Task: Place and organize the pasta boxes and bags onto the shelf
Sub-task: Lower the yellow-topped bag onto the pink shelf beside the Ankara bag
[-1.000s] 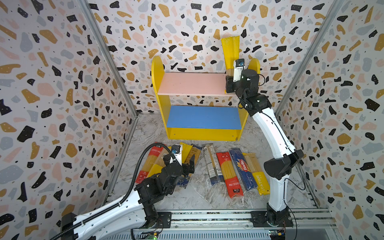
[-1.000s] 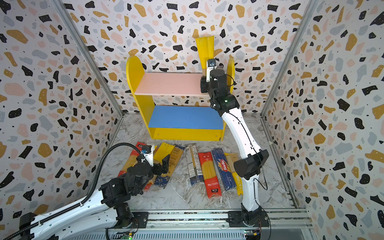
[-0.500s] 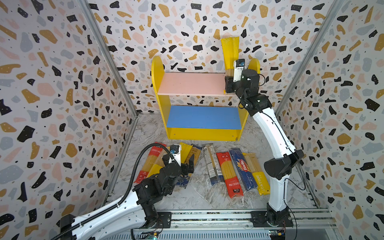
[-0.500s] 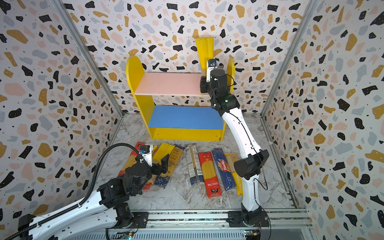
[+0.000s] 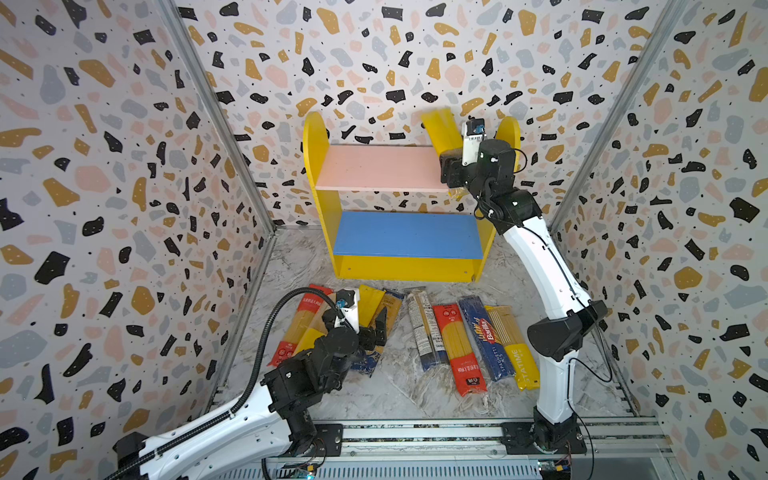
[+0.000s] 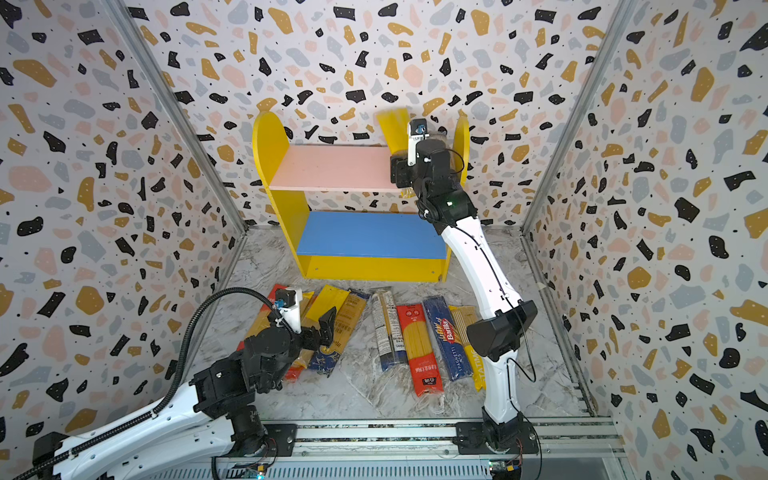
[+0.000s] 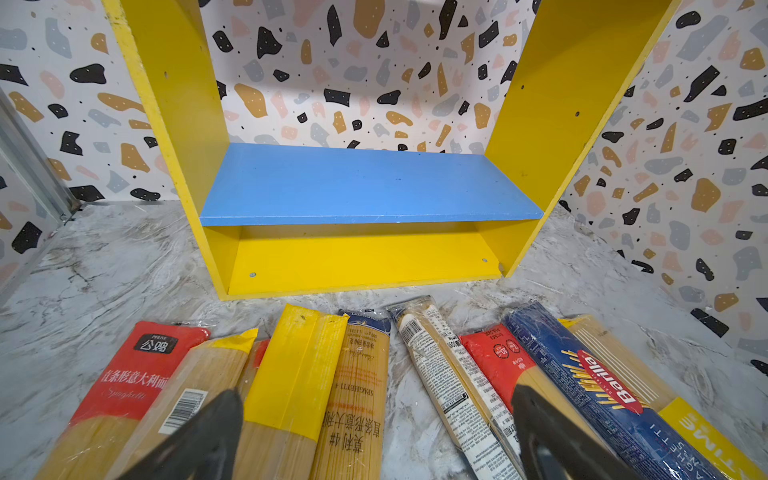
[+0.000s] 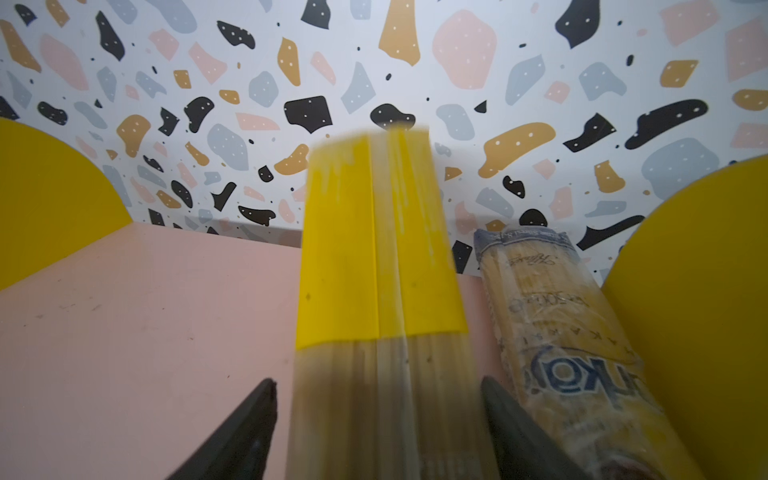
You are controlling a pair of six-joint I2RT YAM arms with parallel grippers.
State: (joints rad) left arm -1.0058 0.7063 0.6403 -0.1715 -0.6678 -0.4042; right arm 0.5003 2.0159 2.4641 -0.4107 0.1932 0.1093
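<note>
Step in hand, by judgement: release of one pack onto the top tier of the shelf (image 5: 314, 166).

Found the right gripper (image 8: 377, 381) low over the pink upper board (image 8: 145, 311), jaws parted, a gap visible on each side of the yellow-ended pack (image 8: 374, 257) between them: let go, not clamped. Noted blur on that pack's far end, raised well ahead of the fingertips; settling not confirmed. Noted a dark-blue-ended pack (image 8: 552, 316) lying flat just beside one finger, between it and the yellow side panel.

Found the left gripper (image 7: 376, 392) spread wide and empty, hovering above the packs on the floor, with a second yellow-ended pack (image 7: 299, 365) below and between its fingers and the Barilla pack (image 7: 598, 382) just outside one finger. Blue lower board (image 7: 361, 183) ahead of it, nothing seen on it.

Next move, by judgement: draw the right gripper straight back, clear of the released pack, then check for a flat rest alongside the neighbour. Left to descend and close on the pack beneath.
</note>
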